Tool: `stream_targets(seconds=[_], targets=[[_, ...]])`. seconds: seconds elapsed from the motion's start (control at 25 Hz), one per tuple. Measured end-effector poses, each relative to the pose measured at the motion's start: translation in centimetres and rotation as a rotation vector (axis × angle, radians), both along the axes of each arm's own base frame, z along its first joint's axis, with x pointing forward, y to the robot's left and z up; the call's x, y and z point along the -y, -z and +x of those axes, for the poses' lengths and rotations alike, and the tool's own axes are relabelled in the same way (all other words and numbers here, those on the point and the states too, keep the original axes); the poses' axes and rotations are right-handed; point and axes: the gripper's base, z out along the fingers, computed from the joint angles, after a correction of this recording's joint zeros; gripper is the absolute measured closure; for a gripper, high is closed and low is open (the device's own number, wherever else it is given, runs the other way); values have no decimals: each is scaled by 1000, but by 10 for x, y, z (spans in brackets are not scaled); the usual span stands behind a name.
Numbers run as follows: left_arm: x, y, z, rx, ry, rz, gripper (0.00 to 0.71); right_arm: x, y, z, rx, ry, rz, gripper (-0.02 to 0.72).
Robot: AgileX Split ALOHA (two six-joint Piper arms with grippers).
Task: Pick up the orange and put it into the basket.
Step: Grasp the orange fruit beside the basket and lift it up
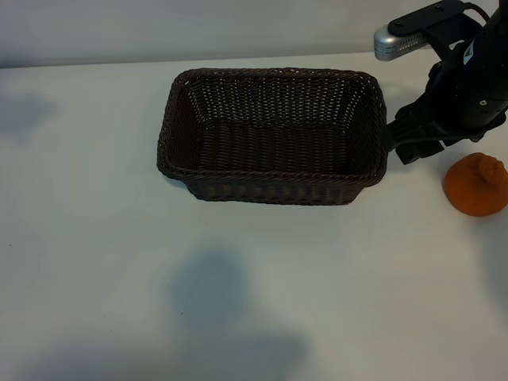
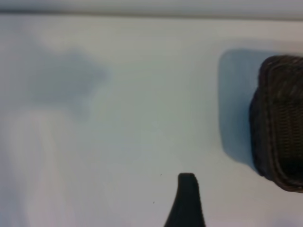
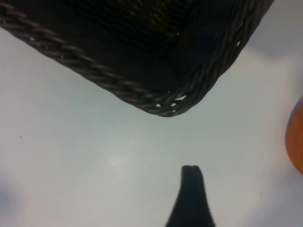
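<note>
The dark brown woven basket [image 1: 270,176] stands in the middle of the white table, with nothing inside it. To its right the orange [image 1: 476,184] rests on the table, knob up and untouched. My right gripper [image 1: 402,141] hovers by the basket's right end wall, up and to the left of the orange. The right wrist view shows one dark finger [image 3: 191,189] over bare table, the basket's corner [image 3: 161,101] ahead and a sliver of the orange [image 3: 296,137]. My left gripper shows only as one finger [image 2: 187,201] over bare table, the basket [image 2: 279,123] off to its side. Neither gripper holds anything.
The white table [image 1: 119,238] stretches wide to the left of and in front of the basket, marked only by soft shadows. Its back edge [image 1: 79,65] runs along the top of the exterior view. The right arm's black body [image 1: 468,87] stands at the back right.
</note>
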Motion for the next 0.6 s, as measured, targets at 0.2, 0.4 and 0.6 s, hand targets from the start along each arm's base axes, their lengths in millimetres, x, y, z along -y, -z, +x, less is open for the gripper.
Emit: stream_targets(seconds=[0.2, 0.4, 0.6], targets=[[10, -34, -56, 147, 9, 31, 114, 0, 0, 0, 0, 0, 0, 168], [20, -38, -127, 266, 0, 74, 114, 0, 0, 0, 0, 0, 0, 168], [22, -11, -182, 324, -39, 154, 114, 0, 0, 0, 1, 0, 0, 168]])
